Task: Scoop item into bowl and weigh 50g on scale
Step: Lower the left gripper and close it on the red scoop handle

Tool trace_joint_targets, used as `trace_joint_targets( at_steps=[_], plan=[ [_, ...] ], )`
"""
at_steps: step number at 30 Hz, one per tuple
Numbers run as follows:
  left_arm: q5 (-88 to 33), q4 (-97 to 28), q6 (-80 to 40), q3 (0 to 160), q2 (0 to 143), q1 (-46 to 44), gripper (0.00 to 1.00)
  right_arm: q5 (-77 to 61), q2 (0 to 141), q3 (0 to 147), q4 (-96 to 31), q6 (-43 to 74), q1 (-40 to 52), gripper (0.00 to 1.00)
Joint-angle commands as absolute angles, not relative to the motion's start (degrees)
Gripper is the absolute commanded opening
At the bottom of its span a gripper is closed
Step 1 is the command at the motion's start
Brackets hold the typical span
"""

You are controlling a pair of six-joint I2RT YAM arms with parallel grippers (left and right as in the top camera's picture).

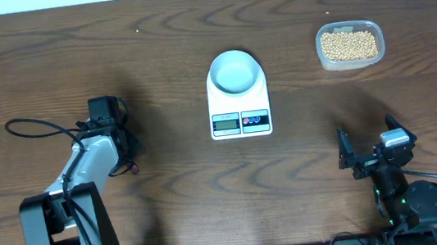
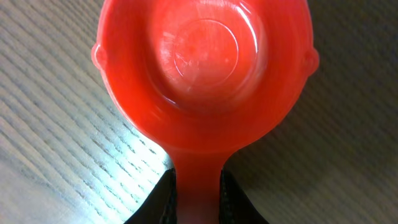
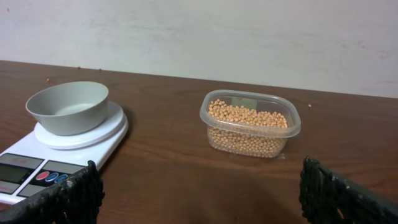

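Wooden table: carrying scale, bowl sitting atop.
Left gripper: clamping red scoop.
Right gripper: gaping wide, standing right of scale.

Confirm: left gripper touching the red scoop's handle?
Touching. Left wrist view: left gripper fingers clamp the red scoop by its handle, no gap either side.

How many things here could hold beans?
3. The bowl sits on the scale, mid-table. The clear tub of beans is far right. The red scoop is gripped by the left end effector, mostly hidden from overhead.
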State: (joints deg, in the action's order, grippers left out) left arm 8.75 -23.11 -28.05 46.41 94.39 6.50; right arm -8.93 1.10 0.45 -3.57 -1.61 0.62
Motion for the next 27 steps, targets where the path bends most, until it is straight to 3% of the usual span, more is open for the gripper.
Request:
trace_joint_targets(
  at_steps=[1,12,17,27],
  plan=[
    [7.8,-24.2,-27.7,46.4,92.3,6.7,0.08,-8.5,1.1,0.4,-3.9,-0.9,1.0,0.99],
    [6.8,-28.0,-29.2,46.4,81.0,6.7,0.07,-8.5,1.1,0.4,-3.9,-0.9,1.0,0.99],
    [0.3,-25.9,-30.8,46.4,80.2,6.7,0.07,-8.5,1.1,0.4,-3.9,-0.9,1.0,0.99],
    [0.0,-23.9,-31.8,46.4,80.2,6.7,0.07,-8.5,1.1,0.4,-3.9,-0.9,1.0,0.99]
  ],
)
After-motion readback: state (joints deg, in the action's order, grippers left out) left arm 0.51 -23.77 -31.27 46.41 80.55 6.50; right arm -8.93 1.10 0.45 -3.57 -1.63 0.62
